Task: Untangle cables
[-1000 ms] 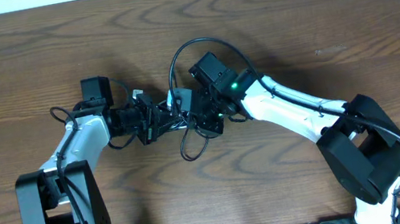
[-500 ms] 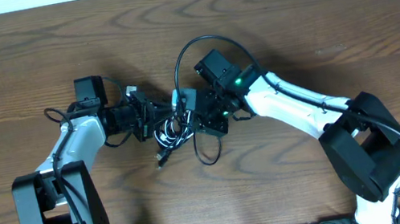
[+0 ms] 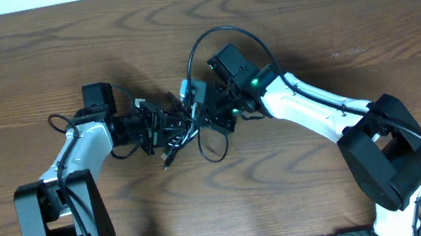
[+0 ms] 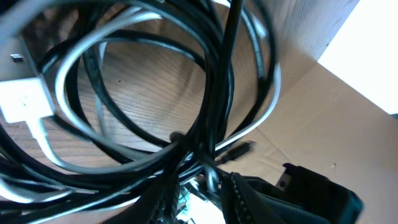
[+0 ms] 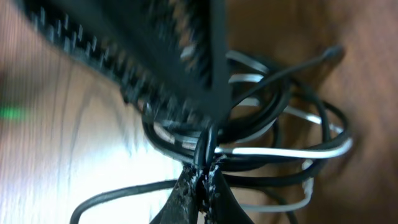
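Cables (image 3: 189, 132) bunched at frame centre, strung between both arms.
Right gripper (image 3: 212, 119) is pinched tight on black strands of the knot, apparently pulling on them while the white cord (image 5: 286, 151) lies coiled in the bundle. Left gripper (image 3: 166, 130) sits against the bundle's left side; whether it grips cannot be told. A loose loop (image 3: 214, 150) and plug end (image 3: 167, 165) trail to lower centre.
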Motion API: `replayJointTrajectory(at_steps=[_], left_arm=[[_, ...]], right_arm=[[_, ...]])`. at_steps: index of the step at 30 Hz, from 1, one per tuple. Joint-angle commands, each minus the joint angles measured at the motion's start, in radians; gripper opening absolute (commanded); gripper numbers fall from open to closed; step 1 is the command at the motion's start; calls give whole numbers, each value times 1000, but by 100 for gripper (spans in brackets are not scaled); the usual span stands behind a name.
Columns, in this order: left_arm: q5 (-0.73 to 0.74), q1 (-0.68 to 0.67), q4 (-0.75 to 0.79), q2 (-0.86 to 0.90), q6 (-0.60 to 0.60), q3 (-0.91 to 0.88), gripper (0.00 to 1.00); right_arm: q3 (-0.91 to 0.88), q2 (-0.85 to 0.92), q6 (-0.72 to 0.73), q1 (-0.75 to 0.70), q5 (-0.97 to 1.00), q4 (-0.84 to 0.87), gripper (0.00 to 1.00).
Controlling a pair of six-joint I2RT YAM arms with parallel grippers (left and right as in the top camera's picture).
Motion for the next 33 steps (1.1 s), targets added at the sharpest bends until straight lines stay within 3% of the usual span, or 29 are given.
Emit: replayJointTrajectory(at_steps=[1,6,12,17,22,26,33], left_arm=[[16,0,-8,-19,-60,5,28],[18,0,11,-19,-93,5,29],[-12,19,45,-19,-93,5,29],[-169,31,43,-19,35,5,29],[-353,13,28,-19,72,4,30],[-381,10,29,-19,72,1,30],[-403,10,29,-19,77,-39,30]], right_arm=[[9,-18,101,10,-117,68,1],[9,-18,100,8,-206,93,1],[9,-18,117,3,-121,82,1],[9,-18,201,-5,-40,58,2],[8,-14,200,25,76,5,22],[8,-1,201,62,241,6,27],[8,50,201,96,264,34,31]])
